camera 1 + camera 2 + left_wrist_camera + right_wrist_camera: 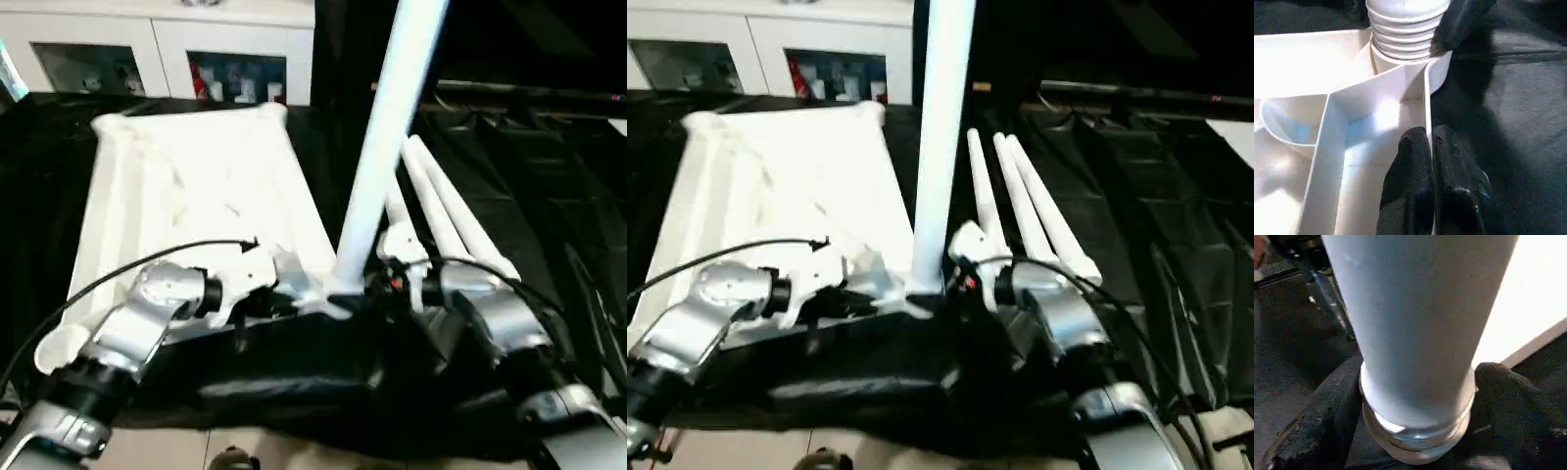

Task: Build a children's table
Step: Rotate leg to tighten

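Two black-fingered pincers worked at the near right corner of an upturned white table top. The right gripper had its fingers spread wide on either side of the thick lower end of an upright leg, one finger at each flank of the tube, just above the leg's ribbed collar; whether the pads pressed the plastic could not be told. The left gripper was pinched closed on the table top's thin outer wall, one finger inside the rim and one outside, close beside the corner socket where the leg's ridged base sat. The leg rose steeply from that socket and leaned slightly away toward the right in the left eye view. The table top lay underside up on a black cloth, its ribs and a second round socket at the near left corner showing. Three more white tapered legs lay side by side on the cloth just to the right of the upright leg, behind the right forearm. Beyond the table top stood a white cabinet with glass doors
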`<state>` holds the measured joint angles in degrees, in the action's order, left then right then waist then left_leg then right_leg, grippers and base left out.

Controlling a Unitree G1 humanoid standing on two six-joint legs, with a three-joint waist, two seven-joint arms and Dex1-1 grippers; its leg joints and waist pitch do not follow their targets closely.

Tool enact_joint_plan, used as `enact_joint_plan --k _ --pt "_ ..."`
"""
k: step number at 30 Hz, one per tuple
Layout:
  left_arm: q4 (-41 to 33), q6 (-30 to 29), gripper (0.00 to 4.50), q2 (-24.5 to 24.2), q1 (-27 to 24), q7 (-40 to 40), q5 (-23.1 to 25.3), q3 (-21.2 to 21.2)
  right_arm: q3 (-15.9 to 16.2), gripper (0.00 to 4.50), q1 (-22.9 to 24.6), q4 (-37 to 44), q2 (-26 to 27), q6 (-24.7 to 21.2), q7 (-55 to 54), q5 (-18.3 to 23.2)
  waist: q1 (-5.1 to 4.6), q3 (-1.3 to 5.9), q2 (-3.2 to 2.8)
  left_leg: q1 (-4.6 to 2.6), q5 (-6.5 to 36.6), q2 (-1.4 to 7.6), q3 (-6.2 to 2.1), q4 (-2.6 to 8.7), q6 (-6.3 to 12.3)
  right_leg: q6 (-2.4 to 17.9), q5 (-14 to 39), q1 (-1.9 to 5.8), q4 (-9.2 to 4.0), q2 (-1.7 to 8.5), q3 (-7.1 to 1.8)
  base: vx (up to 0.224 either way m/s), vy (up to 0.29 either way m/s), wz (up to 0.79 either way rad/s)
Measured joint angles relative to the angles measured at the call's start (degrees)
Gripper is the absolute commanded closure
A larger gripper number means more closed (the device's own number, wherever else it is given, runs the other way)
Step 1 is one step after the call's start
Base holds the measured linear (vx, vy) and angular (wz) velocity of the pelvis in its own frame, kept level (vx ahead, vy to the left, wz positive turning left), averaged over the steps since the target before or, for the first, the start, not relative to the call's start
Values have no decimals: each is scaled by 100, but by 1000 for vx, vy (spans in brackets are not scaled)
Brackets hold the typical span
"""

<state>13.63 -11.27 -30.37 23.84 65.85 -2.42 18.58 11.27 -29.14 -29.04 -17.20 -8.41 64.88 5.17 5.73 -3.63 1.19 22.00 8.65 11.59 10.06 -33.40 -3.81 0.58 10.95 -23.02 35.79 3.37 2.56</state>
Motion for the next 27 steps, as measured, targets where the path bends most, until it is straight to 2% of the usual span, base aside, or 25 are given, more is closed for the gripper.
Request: enact_joint_plan --k 2,4,16,19,25,27 --pt "-68 0 450 -49 -51 30 -15 -2 50 67 14 57 -4 -22 40 0 -6 0 0 -1 0 0 0 0 0 0 0 0 0 0 0 0 0 0" --pt "-97 0 450 -63 -73 58 -19 -2 57 99 32 101 -1 -36 58 0 1 0 0 0 0 0 0 -1 0 0 0 0 0 0 0 0 0 0" --pt "-96 -121 450 -38 -75 -11 -7 -32 32 171 105 145 209 -137 -219 32 -53 1 -1 -9 0 0 0 -10 0 2 -1 6 12 0 -2 0 0 0" --pt "72 -234 450 189 -26 -377 64 -144 -180 173 56 -169 556 -93 -965 1 -99 2 -1 -30 0 0 -1 -16 -1 4 -4 10 20 0 -4 0 0 0" --pt "429 -1020 450 842 330 -1263 154 -305 -574 176 -326 -867 1170 -170 -2428 -44 -208 1 -1 -73 0 -2 -7 -16 -2 -13 6 16 11 3 1 0 0 0" --pt "677 -1329 450 1186 556 -1721 221 -385 -758 176 -600 -1276 1402 -155 -3080 -107 -234 -2 -6 -80 0 -4 -6 -16 -1 -13 6 18 9 3 -1 0 0 0"
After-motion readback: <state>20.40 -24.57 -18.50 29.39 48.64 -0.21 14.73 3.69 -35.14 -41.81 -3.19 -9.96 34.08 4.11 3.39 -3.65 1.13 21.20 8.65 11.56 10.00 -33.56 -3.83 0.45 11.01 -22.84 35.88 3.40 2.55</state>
